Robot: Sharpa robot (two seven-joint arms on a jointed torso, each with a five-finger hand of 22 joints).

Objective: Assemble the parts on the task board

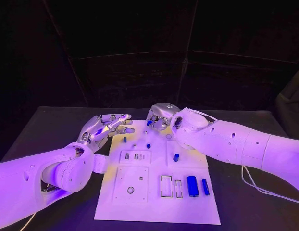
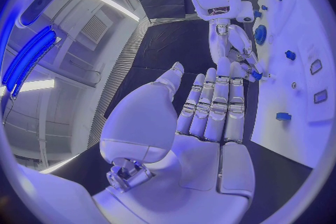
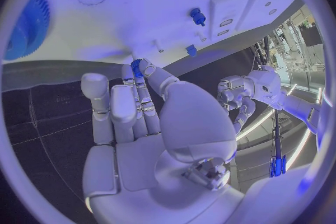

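Barely begun, by the look of it: task board (image 1: 122,202) mid-desk, several blue parts (image 1: 192,186) loose toward 4 o'clock, right hand (image 1: 162,117) pinching a small blue piece (image 3: 136,64) at 12, left hand (image 1: 106,126) spread, holding nothing.

No text, labels, brands or numbers you could have read, none on the board (image 1: 156,202), none on the parts, none on either arm, none on the table (image 1: 260,211).
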